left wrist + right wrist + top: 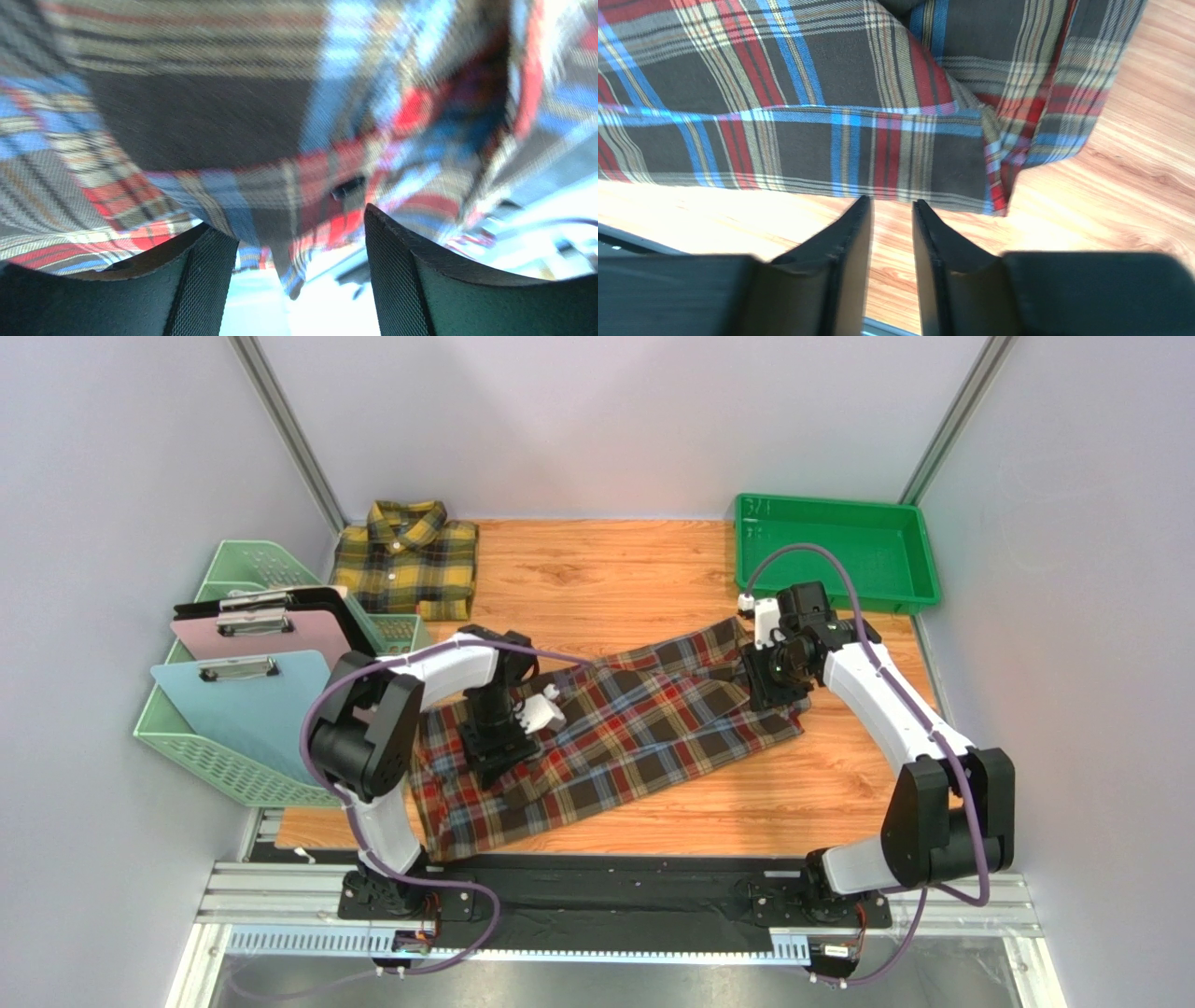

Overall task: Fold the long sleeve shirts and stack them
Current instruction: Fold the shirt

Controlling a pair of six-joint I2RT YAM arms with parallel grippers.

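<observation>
The red, brown and navy check shirt (631, 735) lies spread out slantwise across the wooden table. The yellow and dark check shirt (407, 560) sits folded at the back left. My left gripper (491, 760) is down on the red shirt's left half. In the left wrist view the left gripper (289, 220) has its jaws wide apart, with a loose flap of the shirt (302, 203) hanging between them, pinched by neither pad. My right gripper (773, 693) is at the shirt's right end. In the right wrist view the right gripper (891, 201) shows a narrow gap with only bare wood in it, just short of the shirt's hem (878, 182).
A green tray (842, 588) stands at the back right. A green basket (211, 742) at the left holds pink (260, 637), blue (246, 693) and black clipboards. The table's near edge meets a black strip (631, 875) by the arm bases.
</observation>
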